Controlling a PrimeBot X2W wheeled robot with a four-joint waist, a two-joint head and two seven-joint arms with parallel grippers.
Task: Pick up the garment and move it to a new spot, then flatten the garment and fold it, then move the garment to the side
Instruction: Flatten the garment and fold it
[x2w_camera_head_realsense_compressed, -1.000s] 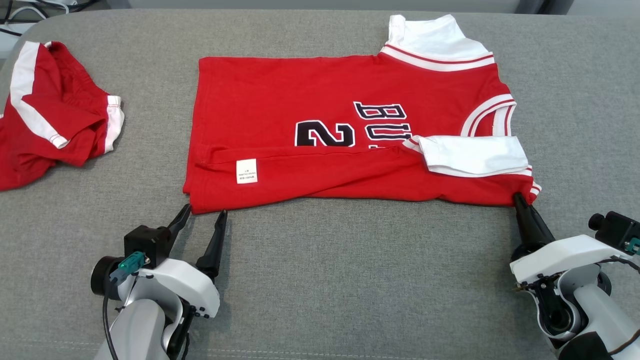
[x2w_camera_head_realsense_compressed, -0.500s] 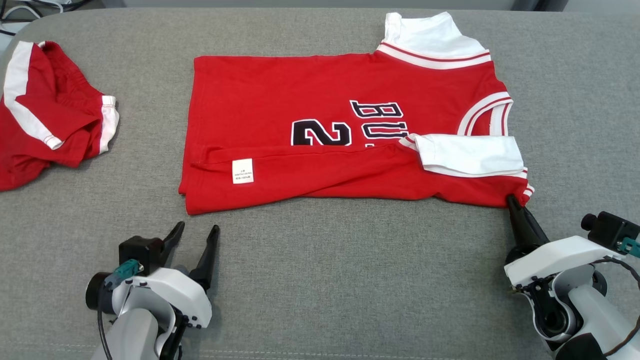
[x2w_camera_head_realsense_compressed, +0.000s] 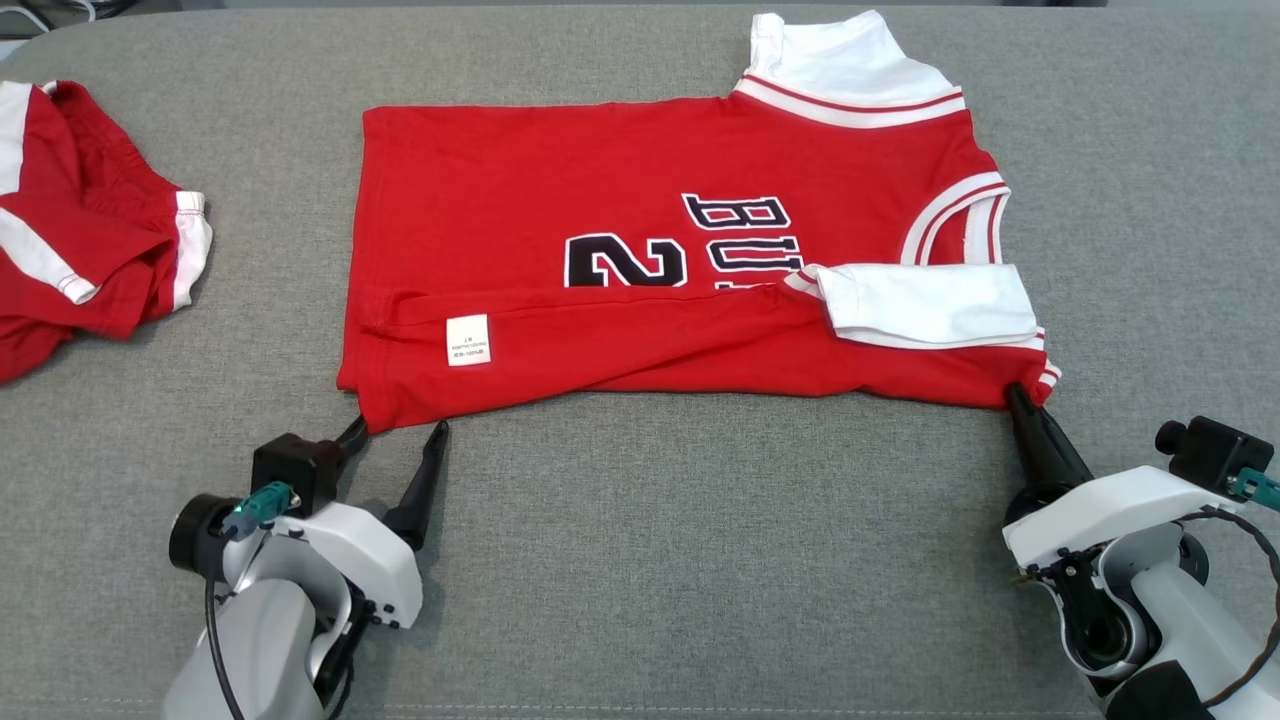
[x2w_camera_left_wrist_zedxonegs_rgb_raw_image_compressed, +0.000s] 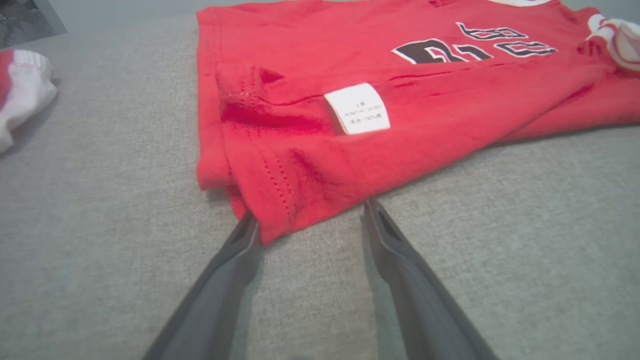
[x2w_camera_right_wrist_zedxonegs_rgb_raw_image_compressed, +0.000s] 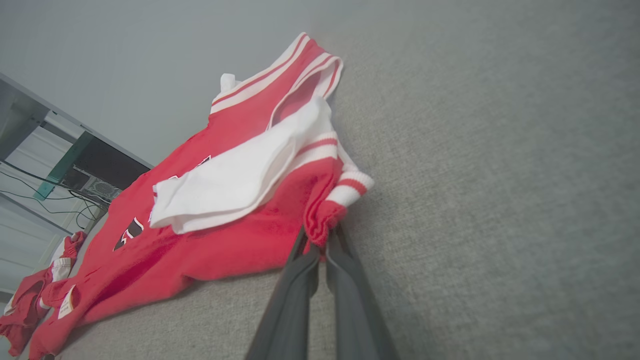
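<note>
The right pincer (x2w_camera_head_realsense_compressed: 1012, 392) clamps the "2" jersey (x2w_camera_head_realsense_compressed: 600, 180); the left pincer (x2w_camera_head_realsense_compressed: 399, 428) gapes near its white label (x2w_camera_head_realsense_compressed: 468, 340).

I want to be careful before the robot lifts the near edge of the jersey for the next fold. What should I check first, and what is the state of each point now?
1. Grip of right jaws on the jersey near right corner: ok, shut on the cloth.
2. Grip of left jaws on the hem corner: not ok, they stand open.
3. Hem corner between the left fingers: ok.
4. All hem layers inside that gap: cannot tell.
5. White sleeve lying flat on the folded part: ok.
6. Other red garment apart from the jersey: ok.
</note>
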